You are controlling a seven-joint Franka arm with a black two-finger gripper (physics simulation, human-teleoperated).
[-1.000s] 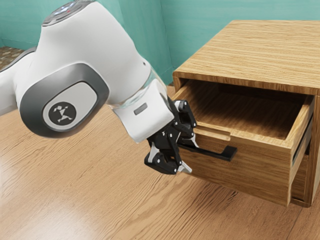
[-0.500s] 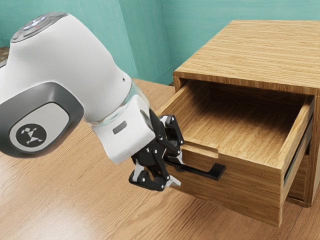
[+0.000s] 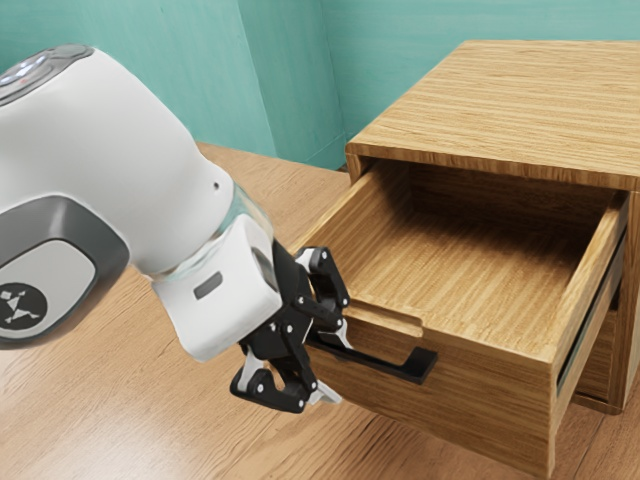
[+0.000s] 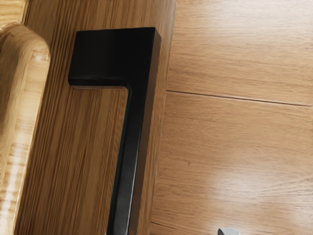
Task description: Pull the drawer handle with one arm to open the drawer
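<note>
The bulky white robot arm (image 3: 110, 200) is taking up much of the exterior view's left half and is reaching down toward the lower centre. By my reading, the pulling step is under way and well advanced. The box-shaped oak-veneer cabinet (image 3: 520, 100) is standing on the pale wooden table (image 3: 90, 430) in the right half of the frame. Its wide wooden drawer (image 3: 450, 400) is jutting far out toward the lower left. It is holding nothing, with its bare plank floor showing from front to back. The long black bar handle (image 3: 390, 358) is sitting on the drawer's front panel at lower centre. The black two-finger gripper (image 3: 322, 338) is spread wide around the bar's left end. The next move is probably calling for a straight pull along the drawer's slide line without twisting the grip, or for stopping if the slide is nearing its end.
</note>
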